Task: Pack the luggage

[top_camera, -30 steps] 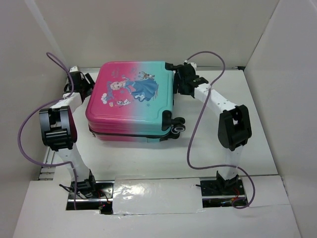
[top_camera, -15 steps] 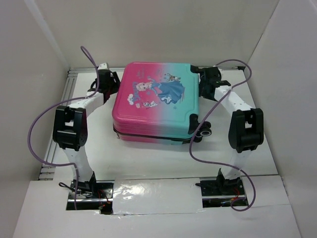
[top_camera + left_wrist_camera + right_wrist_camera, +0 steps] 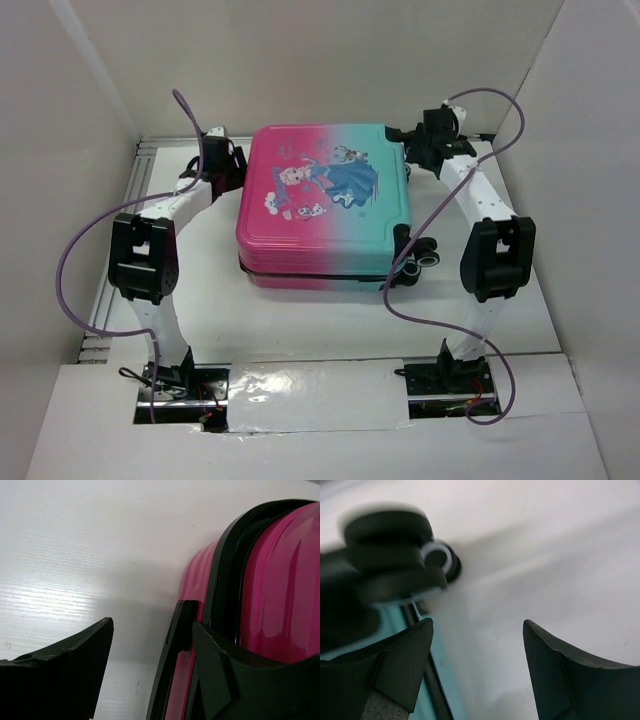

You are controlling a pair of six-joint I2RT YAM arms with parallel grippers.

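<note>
The luggage (image 3: 325, 205) lies flat and closed on the table, pink on its left and teal on its right, with the princess print facing up. Its black wheels (image 3: 424, 258) point right. My left gripper (image 3: 226, 166) is open at the luggage's far left side. In the left wrist view my left gripper (image 3: 152, 625) has a black side handle (image 3: 172, 660) between its jaws, with the pink shell (image 3: 280, 590) beside it. My right gripper (image 3: 422, 152) is open by the far right corner. In the right wrist view my right gripper (image 3: 477, 625) is over bare table, beside a blurred wheel (image 3: 395, 555) and the teal edge (image 3: 442, 680).
White walls close in the table (image 3: 300, 320) on the left, back and right. Purple cables loop from both arms, and the right one (image 3: 400, 290) hangs near the wheels. A slotted rail (image 3: 140, 175) runs along the left edge.
The luggage has slid to the right across the table, and both arms have moved right with it. The right gripper now stands a little off the far right corner.
</note>
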